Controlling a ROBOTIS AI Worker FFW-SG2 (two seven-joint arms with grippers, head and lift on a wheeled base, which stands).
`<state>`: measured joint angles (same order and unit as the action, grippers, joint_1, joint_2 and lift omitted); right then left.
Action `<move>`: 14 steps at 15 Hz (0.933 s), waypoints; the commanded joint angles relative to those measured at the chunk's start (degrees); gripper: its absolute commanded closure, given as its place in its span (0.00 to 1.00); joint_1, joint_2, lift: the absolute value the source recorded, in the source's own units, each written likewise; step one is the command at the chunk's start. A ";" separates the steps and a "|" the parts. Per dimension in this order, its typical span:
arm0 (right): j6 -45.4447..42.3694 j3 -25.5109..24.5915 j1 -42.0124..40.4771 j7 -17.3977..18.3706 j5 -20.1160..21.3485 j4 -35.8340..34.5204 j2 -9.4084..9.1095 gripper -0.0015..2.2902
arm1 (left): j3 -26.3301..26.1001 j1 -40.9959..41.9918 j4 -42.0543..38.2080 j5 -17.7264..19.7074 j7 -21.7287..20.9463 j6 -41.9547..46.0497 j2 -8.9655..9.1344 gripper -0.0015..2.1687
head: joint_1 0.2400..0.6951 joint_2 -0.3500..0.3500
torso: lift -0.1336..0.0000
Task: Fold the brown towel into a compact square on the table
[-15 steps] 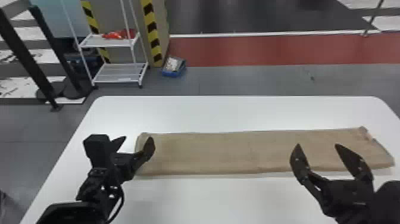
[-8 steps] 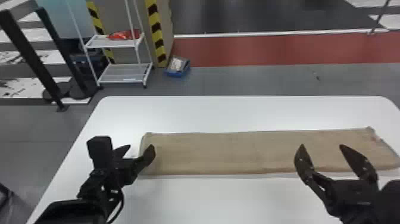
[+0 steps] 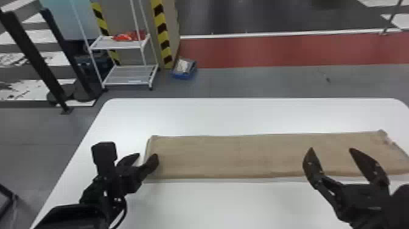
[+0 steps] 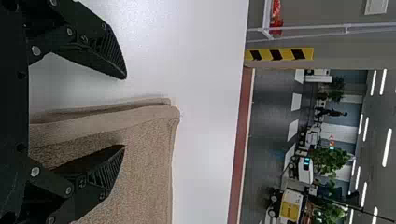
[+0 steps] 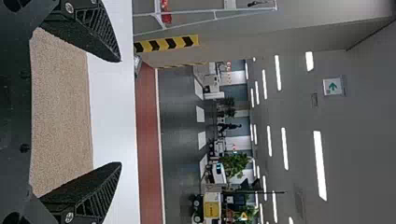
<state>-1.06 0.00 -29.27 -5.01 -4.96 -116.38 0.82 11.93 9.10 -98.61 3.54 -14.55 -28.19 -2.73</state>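
Observation:
The brown towel (image 3: 225,156) lies flat as a long folded strip across the white table. At its left end my left gripper (image 3: 138,156) stands open, one finger over the towel's edge and the other beside it. In the left wrist view the towel's layered end (image 4: 144,126) reaches between the parted fingers of that gripper (image 4: 123,112), not pinched. My right gripper (image 3: 331,149) is open with its fingertips over the towel's right part; in the right wrist view the towel (image 5: 63,112) spans the gap of this gripper (image 5: 120,112).
The white table (image 3: 243,115) extends behind and in front of the towel. Beyond it on the floor stand a white shelf rack (image 3: 131,76), a blue box (image 3: 184,69) and dark posts (image 3: 36,58) at the left.
The head view has shifted slightly, so the table and both arms sit a little farther right in it. The towel's shape is unchanged and both grippers remain open.

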 commanded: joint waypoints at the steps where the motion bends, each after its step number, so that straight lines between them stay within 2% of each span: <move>1: -0.03 -0.09 0.00 0.00 -0.23 0.28 0.06 0.04 | 0.55 0.22 0.08 0.41 -1.10 -0.07 0.01 0.48 | 1.00 0.66 | 0.17; 3: -0.03 -0.09 0.09 0.00 -0.32 0.28 0.06 0.04 | 0.55 0.22 -0.36 0.41 -1.27 -0.25 0.01 0.80 | 1.00 0.66 | 0.17; 8: -0.03 -0.53 0.09 0.00 -1.37 0.28 0.06 0.04 | 0.90 0.22 -0.88 0.50 -1.27 -2.36 0.01 0.83 | 1.00 0.66 | 0.17; 10: -0.38 -0.61 0.00 0.00 -1.81 0.19 0.14 0.04 | 1.52 0.31 -2.47 1.82 -1.18 -3.94 0.09 0.83 | 1.00 0.65 | 0.17; 12: -0.38 -0.97 -0.09 0.00 -2.43 0.19 0.41 0.04 | 1.08 0.40 -7.65 2.88 -0.04 -7.98 0.44 0.83 | 1.00 0.65 | 0.17; 14: -0.21 -2.64 -0.18 0.26 -2.87 -0.16 0.58 0.04 | -1.29 0.92 -13.80 3.23 3.65 -11.32 0.80 0.83 | 1.00 0.64 | 0.17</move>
<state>-1.38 -1.50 -29.36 -4.82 -7.47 -116.27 1.28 12.33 9.68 -108.02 6.52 -12.19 -37.28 -2.17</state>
